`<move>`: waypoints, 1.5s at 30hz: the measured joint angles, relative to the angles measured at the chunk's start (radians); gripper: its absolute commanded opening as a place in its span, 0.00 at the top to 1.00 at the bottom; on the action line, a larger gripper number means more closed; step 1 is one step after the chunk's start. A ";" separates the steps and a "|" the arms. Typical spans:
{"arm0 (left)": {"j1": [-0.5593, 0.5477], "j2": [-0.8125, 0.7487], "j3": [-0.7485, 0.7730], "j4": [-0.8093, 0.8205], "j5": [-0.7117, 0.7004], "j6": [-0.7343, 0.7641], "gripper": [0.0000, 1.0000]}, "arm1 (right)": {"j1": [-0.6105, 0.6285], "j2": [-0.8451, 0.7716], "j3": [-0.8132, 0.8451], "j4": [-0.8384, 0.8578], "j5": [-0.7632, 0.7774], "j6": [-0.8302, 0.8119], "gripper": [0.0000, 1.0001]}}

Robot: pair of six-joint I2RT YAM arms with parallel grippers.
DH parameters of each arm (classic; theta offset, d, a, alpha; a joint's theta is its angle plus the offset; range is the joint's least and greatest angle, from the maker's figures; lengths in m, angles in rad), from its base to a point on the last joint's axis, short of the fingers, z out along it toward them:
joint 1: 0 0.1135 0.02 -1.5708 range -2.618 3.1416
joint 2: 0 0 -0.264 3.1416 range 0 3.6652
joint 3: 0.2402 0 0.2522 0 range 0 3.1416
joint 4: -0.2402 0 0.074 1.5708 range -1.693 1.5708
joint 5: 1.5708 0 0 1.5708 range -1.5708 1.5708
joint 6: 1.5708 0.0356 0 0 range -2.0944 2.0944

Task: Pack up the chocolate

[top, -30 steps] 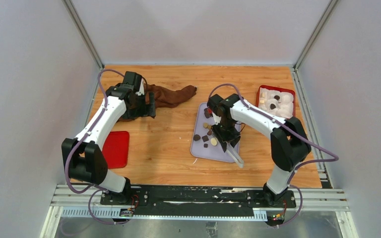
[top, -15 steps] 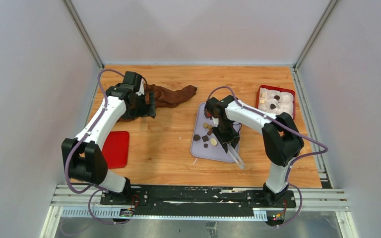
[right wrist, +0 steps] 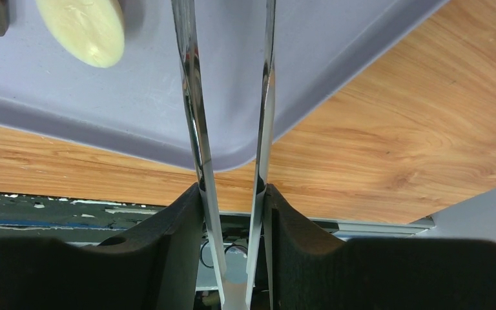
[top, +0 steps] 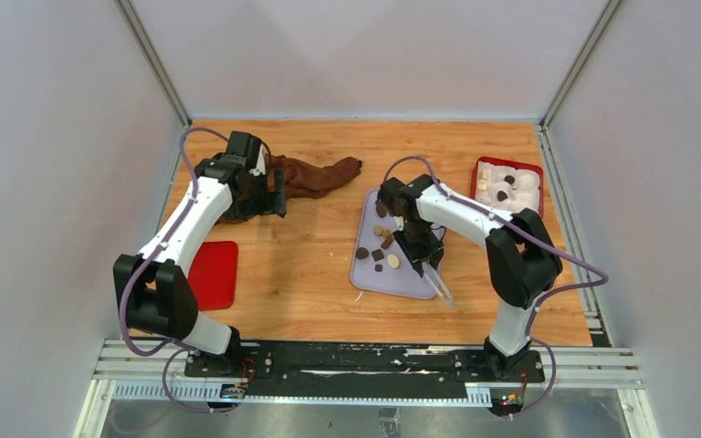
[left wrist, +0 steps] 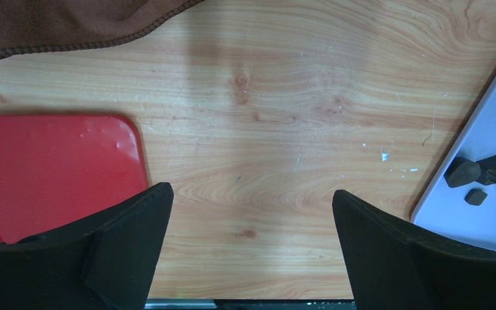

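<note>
Wooden desk (top: 301, 274): few pieces packed in red box with white cups (top: 509, 161), far right corner; most small brown, tan, cream chocolate pieces (top: 379, 256) on lavender plastic tray (top: 385, 281). My right tool (right wrist: 232, 194) pinches metal tweezers (right wrist: 194, 116); left tool (left wrist: 248, 194) spread, empty.

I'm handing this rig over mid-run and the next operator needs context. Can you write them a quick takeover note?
The left pincer is open and empty, hovering over the table by the brown cloth.
The right pincer is shut on the tongs, above the lavender tray; the tong tips are out of view.
Done: a few chocolates sit in the red box.
Left: several chocolate pieces on the tray must go into the box.
</note>
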 measured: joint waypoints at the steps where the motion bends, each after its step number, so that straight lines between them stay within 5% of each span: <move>1: 0.000 0.000 0.000 0.000 0.000 0.000 0.00 | 0.000 -0.009 0.000 -0.002 0.006 0.003 1.00; 13: 0.000 0.000 0.000 0.000 0.000 0.004 0.00 | -0.048 -0.165 0.024 -0.056 0.043 0.027 1.00; 24: 0.000 0.031 0.076 -0.007 0.015 0.027 0.00 | -0.460 -0.284 0.059 -0.086 0.058 0.048 1.00; 32: 0.000 0.111 0.128 -0.008 0.019 0.030 0.00 | -0.657 -0.248 0.056 -0.074 0.073 0.038 1.00; 45: 0.000 0.236 0.209 -0.008 0.042 0.030 0.00 | -0.735 -0.079 0.097 -0.026 0.085 0.016 1.00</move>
